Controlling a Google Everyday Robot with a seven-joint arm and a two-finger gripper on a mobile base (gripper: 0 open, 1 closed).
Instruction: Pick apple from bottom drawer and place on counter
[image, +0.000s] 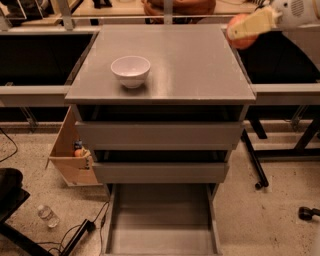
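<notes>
My gripper (242, 31) comes in from the upper right and is shut on the red apple (241, 39). It holds the apple in the air at the back right edge of the grey counter (190, 65). One cream finger (252, 24) lies across the front of the apple. The bottom drawer (161, 220) is pulled out at the foot of the cabinet and its grey floor is bare.
A white bowl (130, 71) stands on the left part of the counter. Two grey drawers (160, 135) show their front panels. A cardboard box (70, 155) stands at the left on the floor, with a water bottle (48, 215) and cables nearby.
</notes>
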